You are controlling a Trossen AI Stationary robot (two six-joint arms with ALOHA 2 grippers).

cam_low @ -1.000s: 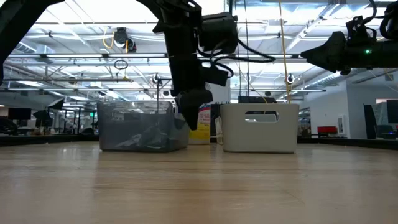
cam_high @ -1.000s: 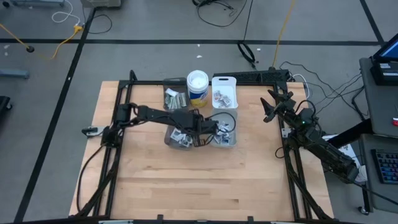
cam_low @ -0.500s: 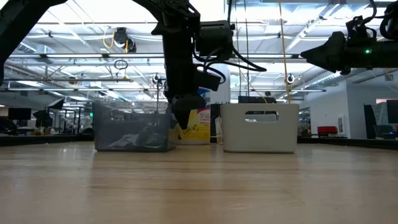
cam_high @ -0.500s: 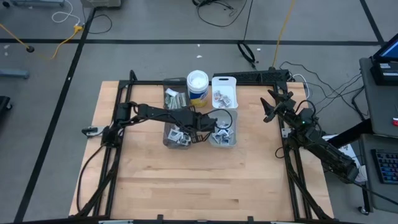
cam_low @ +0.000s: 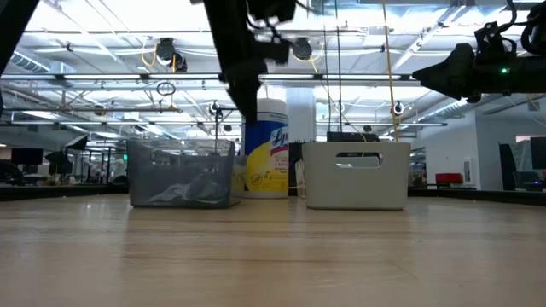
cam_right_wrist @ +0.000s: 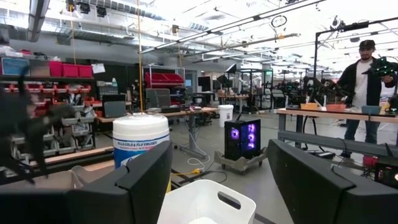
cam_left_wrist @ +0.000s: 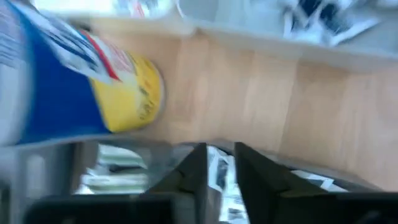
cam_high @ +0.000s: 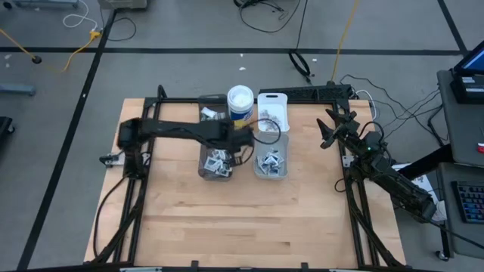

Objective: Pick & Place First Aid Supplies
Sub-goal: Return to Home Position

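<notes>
Since half a second ago the left gripper (cam_high: 240, 145) has lifted out from between the two near bins and drawn back toward 9 o'clock. On the low view it now hangs in front of only the upper left edge of the wipes canister (cam_low: 271, 153), whose label now shows for the most part. Neither near bin has shifted in that time, and the right arm has not stirred.

From the left wrist view I read its jaws as almost together, only a sliver between them and nothing clamped. The packets (cam_high: 218, 161) I care about lie heaped in the smoky bin (cam_low: 171, 166), which sits directly below the gripper and toward its 7 o'clock, long side running 12 to 6. More lie in the pale bin (cam_low: 354, 192) at its 4 o'clock.

My left arm is much the nearer. The right gripper (cam_right_wrist: 217, 158) waits at the 3 o'clock edge of the table (cam_high: 227, 227), spread wide and empty.

Judging the retreat home, the path runs back toward 9 o'clock over bare wood. I'd watch the canister standing tall just beyond the gripper at 12 o'clock, and the smoky bin's rim underneath.
</notes>
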